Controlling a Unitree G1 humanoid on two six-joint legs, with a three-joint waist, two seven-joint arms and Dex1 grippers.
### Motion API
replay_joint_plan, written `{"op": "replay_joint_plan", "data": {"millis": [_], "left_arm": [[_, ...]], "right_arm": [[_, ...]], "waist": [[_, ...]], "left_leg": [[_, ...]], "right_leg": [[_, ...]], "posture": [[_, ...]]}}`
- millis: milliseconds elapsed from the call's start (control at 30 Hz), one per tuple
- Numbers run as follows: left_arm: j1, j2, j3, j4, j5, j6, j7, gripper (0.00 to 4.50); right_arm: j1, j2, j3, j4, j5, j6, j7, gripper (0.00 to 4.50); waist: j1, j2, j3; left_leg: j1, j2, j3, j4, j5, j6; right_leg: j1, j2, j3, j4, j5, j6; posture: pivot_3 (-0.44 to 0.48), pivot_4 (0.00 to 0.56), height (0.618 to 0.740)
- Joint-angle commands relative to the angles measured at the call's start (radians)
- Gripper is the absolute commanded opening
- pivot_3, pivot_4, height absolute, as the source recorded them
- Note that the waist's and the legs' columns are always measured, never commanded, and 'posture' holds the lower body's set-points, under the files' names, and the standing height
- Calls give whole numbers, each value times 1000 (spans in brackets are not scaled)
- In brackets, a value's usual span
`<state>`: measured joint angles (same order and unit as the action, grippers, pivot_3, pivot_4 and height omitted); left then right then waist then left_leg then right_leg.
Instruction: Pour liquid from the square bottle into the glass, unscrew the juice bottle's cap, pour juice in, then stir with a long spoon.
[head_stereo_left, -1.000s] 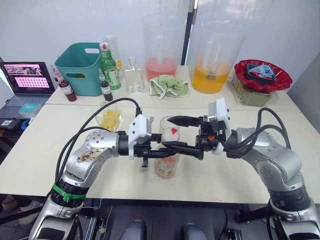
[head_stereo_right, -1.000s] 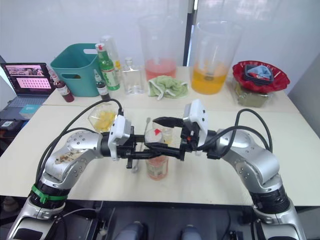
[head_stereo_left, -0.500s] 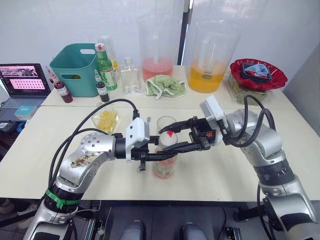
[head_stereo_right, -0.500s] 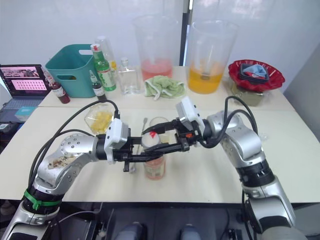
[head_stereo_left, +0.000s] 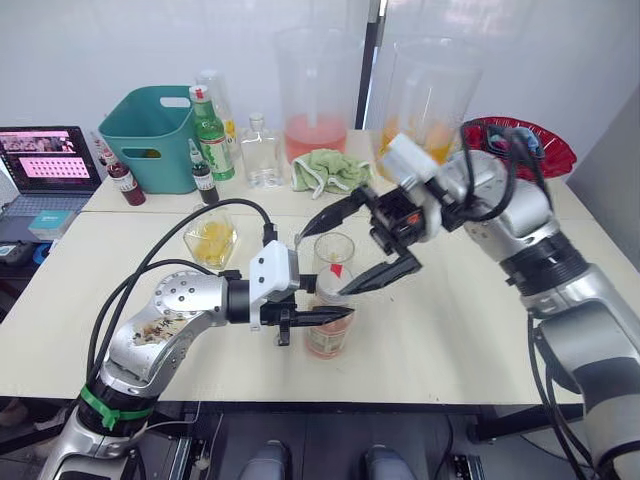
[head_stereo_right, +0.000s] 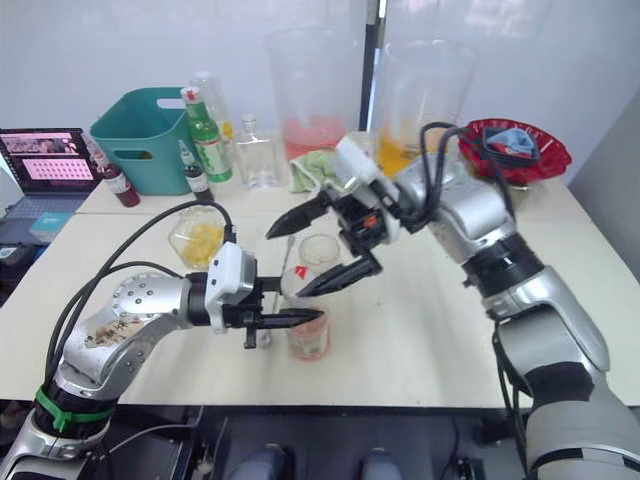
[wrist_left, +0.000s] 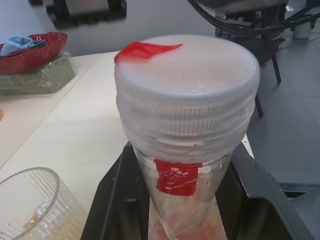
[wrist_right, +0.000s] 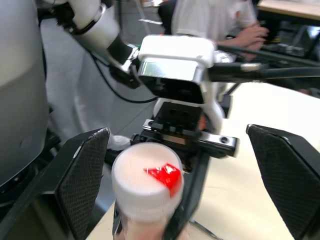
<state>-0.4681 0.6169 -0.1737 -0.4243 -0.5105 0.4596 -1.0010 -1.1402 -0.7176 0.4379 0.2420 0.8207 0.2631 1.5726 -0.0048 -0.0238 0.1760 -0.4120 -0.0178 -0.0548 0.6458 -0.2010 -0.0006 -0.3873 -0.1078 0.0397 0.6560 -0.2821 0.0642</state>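
Gripping: the left gripper (head_stereo_left: 318, 314) clamped the clear plastic juice bottle of pink liquid (head_stereo_left: 330, 330) near the bench's front edge.
Right gripper (head_stereo_left: 362, 252): spread wide above its white ribbed cap (wrist_left: 186, 85).
Handling: light, probably slippery; the ribbed cap offered purchase.

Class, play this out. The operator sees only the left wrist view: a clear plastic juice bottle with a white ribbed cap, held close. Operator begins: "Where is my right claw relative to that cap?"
Observer: The right claw is open, with its fingers spread either side of the white ribbed cap and clear of it.
Operator: Where's the square bottle?
Observer: The clear square glass bottle stands upright on the far table, beside the green glass bottle.
Operator: And the spoon?
Observer: The long metal spoon lies on the table beside the ribbed drinking glass.
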Motion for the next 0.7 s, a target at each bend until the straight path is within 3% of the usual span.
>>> {"op": "replay_joint_plan", "data": {"millis": [33, 300, 400, 567, 600, 700], "left_arm": [[7, -5, -33, 60, 32, -10, -25, 1320], [-38, -42, -43, 176, 37, -77, -103, 1320], [-51, -55, -50, 198, 42, -92, -119, 1320], [-62, -65, -56, 225, 50, -107, -131, 1320], [-64, -66, -57, 230, 51, -110, -133, 1320], [-64, -65, -56, 233, 54, -113, -132, 1320]], "right_arm": [[99, -53, -160, -195, 30, 94, -81, 4444], [496, -30, -363, -648, -52, 253, -632, 4444], [547, 4, -391, -747, -54, 337, -794, 4444], [557, 36, -400, -809, -45, 404, -886, 4444], [557, 44, -402, -812, -38, 414, -895, 3927], [547, 65, -398, -818, -16, 440, -896, 2983]], "waist": [[1, 0, 0], [10, -3, -3], [8, -2, -3], [8, -2, -3], [8, -2, -3], [8, -2, -3]], "left_leg": [[0, 0, 0, 0, 0, 0], [0, 0, 1, 0, 0, 0], [-2, -1, 2, 2, 0, 0], [-1, 0, 1, 3, 0, 0], [-1, 0, 1, 3, 0, 0], [-1, 0, 1, 3, 0, 0]], "right_leg": [[0, 0, 0, 0, 0, 0], [0, 0, -1, 1, 0, 0], [-1, -1, 2, 1, 0, 0], [0, 0, 1, 0, 0, 0], [0, 0, 1, 0, 0, 0], [0, 0, 1, 0, 0, 0]], "posture": [[0, 150, 740], [0, 150, 740], [0, 150, 740], [0, 150, 740], [0, 150, 740], [0, 150, 740]]}}
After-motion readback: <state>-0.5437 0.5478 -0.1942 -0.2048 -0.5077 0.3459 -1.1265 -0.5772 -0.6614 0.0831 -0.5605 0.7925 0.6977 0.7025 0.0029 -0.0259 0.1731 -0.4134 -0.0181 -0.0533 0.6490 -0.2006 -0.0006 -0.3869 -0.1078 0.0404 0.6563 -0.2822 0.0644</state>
